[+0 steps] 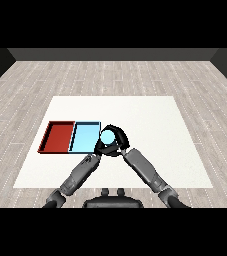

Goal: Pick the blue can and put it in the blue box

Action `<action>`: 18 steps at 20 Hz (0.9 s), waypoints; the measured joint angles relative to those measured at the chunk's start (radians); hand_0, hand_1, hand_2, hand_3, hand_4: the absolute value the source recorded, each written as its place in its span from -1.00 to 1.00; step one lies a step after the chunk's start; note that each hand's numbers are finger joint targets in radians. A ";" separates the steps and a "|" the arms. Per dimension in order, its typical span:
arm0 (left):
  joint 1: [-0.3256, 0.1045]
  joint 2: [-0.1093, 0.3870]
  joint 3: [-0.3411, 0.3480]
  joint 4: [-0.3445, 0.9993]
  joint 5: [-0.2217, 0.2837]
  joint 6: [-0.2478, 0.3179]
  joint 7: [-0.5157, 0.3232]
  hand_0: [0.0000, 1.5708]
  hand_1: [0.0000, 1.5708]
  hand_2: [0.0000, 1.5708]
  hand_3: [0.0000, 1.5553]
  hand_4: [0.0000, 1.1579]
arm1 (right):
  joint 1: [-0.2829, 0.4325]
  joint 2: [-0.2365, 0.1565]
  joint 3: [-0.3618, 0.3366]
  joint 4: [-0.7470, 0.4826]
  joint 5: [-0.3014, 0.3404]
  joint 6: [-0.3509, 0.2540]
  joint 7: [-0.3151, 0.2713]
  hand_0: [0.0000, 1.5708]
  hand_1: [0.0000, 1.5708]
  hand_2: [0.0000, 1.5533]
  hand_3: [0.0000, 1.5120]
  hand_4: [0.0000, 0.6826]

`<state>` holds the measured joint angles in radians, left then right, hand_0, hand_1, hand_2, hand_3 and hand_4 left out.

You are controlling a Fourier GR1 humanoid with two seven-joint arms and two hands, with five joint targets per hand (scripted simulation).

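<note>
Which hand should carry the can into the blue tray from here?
Left, probably, after the right hand passes it the can. The right hand is curled round the can, just beside the blue tray. The left hand sits close under the can, but I cannot tell how its fingers stand.

A bare test room: a white counter (135, 145) stands alone on pale grey plank flooring (110, 75), dark walls (110, 54) behind the counter.

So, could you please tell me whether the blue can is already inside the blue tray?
Not yet. The blue can sits in the right hand, just past the blue tray's right edge.
</note>
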<state>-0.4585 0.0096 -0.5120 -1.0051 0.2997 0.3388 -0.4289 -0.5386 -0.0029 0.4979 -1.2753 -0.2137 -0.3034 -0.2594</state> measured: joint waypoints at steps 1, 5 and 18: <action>-0.006 0.012 -0.002 -0.012 -0.019 0.016 0.022 -0.48 -0.48 -0.28 -0.62 -0.01 | 0.001 0.000 0.007 0.013 -0.007 0.001 -0.012 0.81 0.81 0.86 0.84 0.77; -0.021 0.026 -0.001 0.003 -0.088 0.075 0.050 -0.50 -0.50 -0.27 -0.89 -0.78 | -0.038 -0.012 0.059 0.050 -0.048 -0.037 -0.034 0.88 0.88 0.90 0.85 0.75; 0.003 0.036 -0.039 -0.003 -0.068 0.204 0.024 -0.18 -0.18 -0.04 -0.33 0.15 | -0.044 -0.028 0.126 0.059 -0.089 -0.062 -0.074 0.83 0.83 0.87 0.84 0.73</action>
<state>-0.4551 0.0459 -0.5506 -1.0077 0.2312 0.5424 -0.4050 -0.5824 -0.0305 0.6239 -1.2167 -0.3028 -0.3655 -0.3334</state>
